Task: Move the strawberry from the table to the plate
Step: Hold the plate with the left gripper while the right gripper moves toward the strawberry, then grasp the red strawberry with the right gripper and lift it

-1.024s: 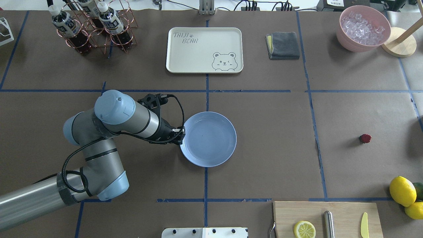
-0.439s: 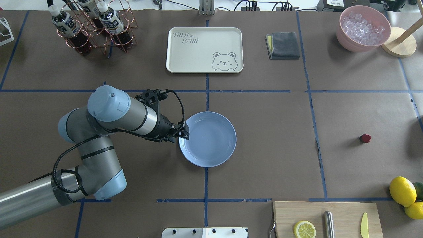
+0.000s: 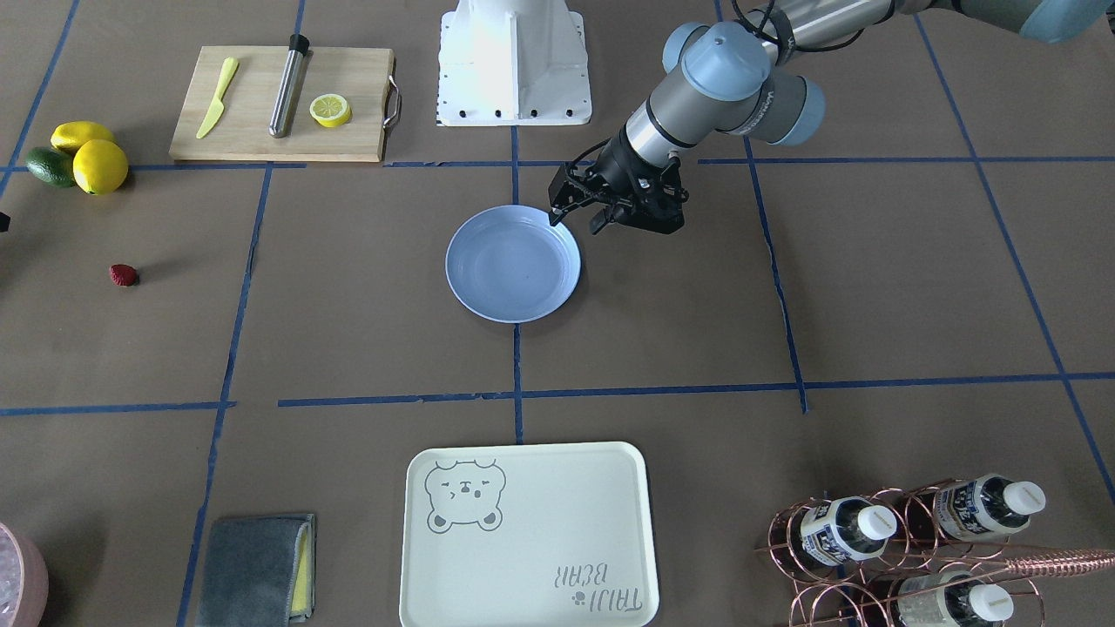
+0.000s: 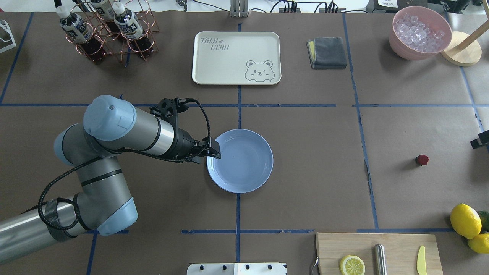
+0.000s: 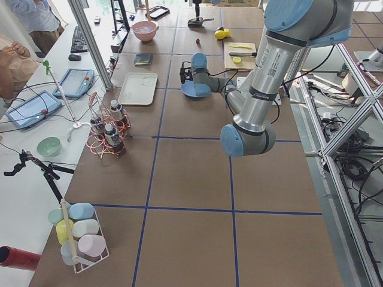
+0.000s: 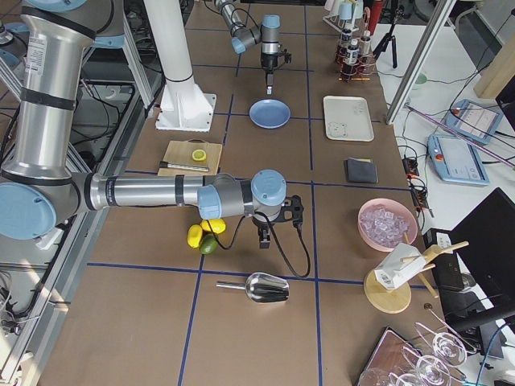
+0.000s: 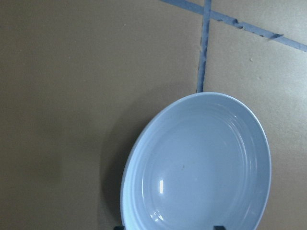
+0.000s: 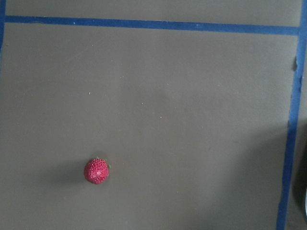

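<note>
The step in hand seems to be the reach for the small dark-red bumpy strawberry [image 4: 422,160]; it lies on the brown paper-covered table [image 4: 313,183], well apart from the round glossy light-blue plate [image 4: 248,168]; the right gripper [image 6: 265,235] hangs near the berry but off to one side, and its jaws stand wide open; next it must centre over the berry, descend and pinch gently; the left gripper [image 4: 209,153] hovers at the plate's rim, jaws spread, holding nothing.
</note>
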You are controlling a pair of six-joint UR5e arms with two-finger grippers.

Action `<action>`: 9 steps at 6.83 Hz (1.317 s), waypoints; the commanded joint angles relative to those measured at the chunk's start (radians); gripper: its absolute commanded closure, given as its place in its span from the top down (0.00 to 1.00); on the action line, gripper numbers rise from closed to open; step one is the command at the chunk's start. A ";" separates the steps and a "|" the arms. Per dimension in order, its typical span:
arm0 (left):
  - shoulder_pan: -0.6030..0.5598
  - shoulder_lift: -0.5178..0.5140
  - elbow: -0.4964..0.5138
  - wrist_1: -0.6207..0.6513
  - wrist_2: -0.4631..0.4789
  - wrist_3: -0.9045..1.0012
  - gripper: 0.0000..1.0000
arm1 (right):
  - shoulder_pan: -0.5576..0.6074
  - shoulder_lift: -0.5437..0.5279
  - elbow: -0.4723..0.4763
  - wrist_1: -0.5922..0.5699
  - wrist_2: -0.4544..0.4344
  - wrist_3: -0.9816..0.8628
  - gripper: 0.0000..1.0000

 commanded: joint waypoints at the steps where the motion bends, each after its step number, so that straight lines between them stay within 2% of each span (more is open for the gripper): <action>1: -0.003 0.007 -0.031 -0.002 0.005 -0.002 1.00 | -0.222 0.005 -0.006 0.155 -0.157 0.291 1.00; 2: -0.003 0.012 -0.039 0.000 0.003 -0.004 1.00 | -0.295 0.017 -0.008 0.198 -0.228 0.395 1.00; 5: -0.004 0.038 -0.068 0.001 0.005 -0.076 1.00 | -0.345 0.089 -0.084 0.205 -0.265 0.421 0.99; 6: -0.004 0.037 -0.067 0.001 0.005 -0.078 1.00 | -0.345 0.093 -0.098 0.205 -0.278 0.416 0.96; 7: -0.004 0.037 -0.061 0.001 0.014 -0.078 1.00 | -0.345 0.093 -0.100 0.203 -0.299 0.418 0.88; 8: -0.003 0.037 -0.061 0.003 0.020 -0.078 1.00 | -0.344 0.088 -0.102 0.205 -0.308 0.416 0.50; 9: -0.003 0.037 -0.061 0.003 0.020 -0.078 1.00 | -0.342 0.079 -0.099 0.205 -0.308 0.415 0.33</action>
